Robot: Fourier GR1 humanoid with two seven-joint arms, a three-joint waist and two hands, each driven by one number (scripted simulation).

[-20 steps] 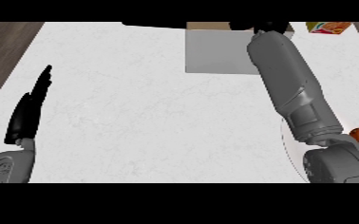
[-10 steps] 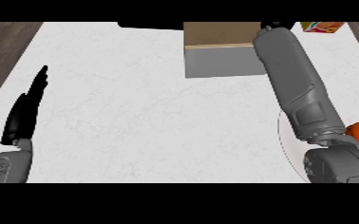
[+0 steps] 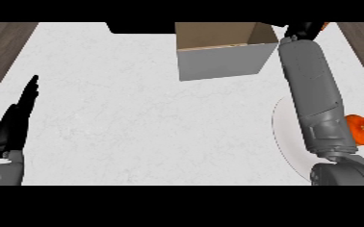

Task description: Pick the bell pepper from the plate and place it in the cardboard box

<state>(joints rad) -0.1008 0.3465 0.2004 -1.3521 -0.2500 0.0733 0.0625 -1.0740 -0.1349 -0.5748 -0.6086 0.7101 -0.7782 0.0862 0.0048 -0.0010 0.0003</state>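
The cardboard box (image 3: 226, 53) stands open at the back of the white counter, grey front wall towards me. My right forearm runs from the lower right up past the box's right side. My right hand (image 3: 304, 29) is beyond the box's far right corner, mostly cut off by the view's top edge. A small orange sliver (image 3: 325, 25) shows beside it; I cannot tell what it is. An orange bell pepper (image 3: 356, 128) peeks out behind the forearm on the white plate (image 3: 279, 133) at the right. My left hand (image 3: 20, 120) rests open at the left edge, fingers up.
A dark object (image 3: 138, 27) lies along the counter's back edge, left of the box. Brown wood shows past the counter's back left corner (image 3: 14, 33) and back right corner (image 3: 352, 31).
The box now shows lower and larger, with its open inside in view. My right hand and forearm have swung rightwards, from over the box's right side to beside it. The left hand stayed still.
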